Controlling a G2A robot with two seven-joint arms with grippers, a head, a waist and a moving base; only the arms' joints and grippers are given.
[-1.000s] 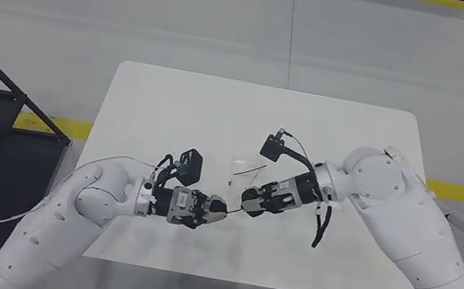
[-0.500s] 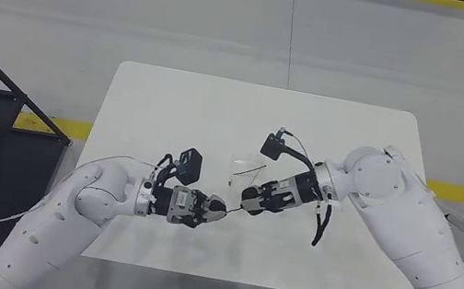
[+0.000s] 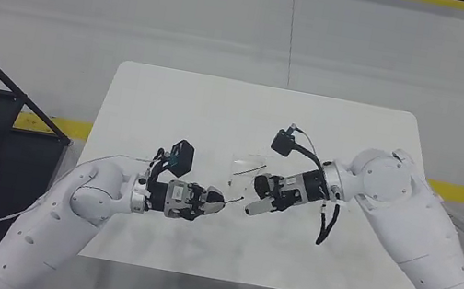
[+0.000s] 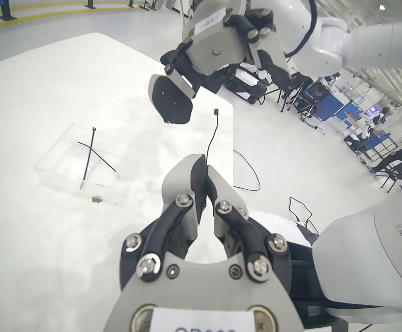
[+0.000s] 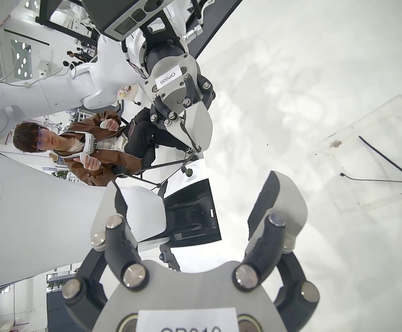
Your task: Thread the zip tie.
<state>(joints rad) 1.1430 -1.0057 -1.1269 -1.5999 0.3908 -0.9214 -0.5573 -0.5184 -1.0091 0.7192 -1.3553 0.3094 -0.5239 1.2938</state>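
**Over the table: zip tie pinched on one side, other gripper wide open**

Above the near half of the white table (image 3: 219,114), the two grippers are held facing each other, close but apart, both off the surface. The left gripper (image 4: 205,176) is clenched on a thin black zip tie (image 4: 212,138), with the strap caught right at the fingertips. From the left wrist view, the rest of the tie is seen sticking out past the pads in a slight curve, with its little square head at the free end, pointing toward the other arm. From the top view, the same tie (image 3: 236,203) is seen bridging most of the gap between the left gripper (image 3: 211,201) and the right gripper (image 3: 258,196).

The right gripper (image 5: 196,191) is spread wide, and nothing is held between its pads. In the left wrist view it (image 4: 223,91) is seen just beyond the tie's head, not touching it, one dark pad turned toward the camera.

A clear tray (image 4: 62,169) is parked flat on the table just beyond the grippers, a bit farther from the robot. Two spare zip ties (image 4: 91,147) are laid crossed over each other inside it. A small brown crumb (image 4: 96,199) can be spotted right at the tray's near wall; whether it sits inside or outside can't be told.
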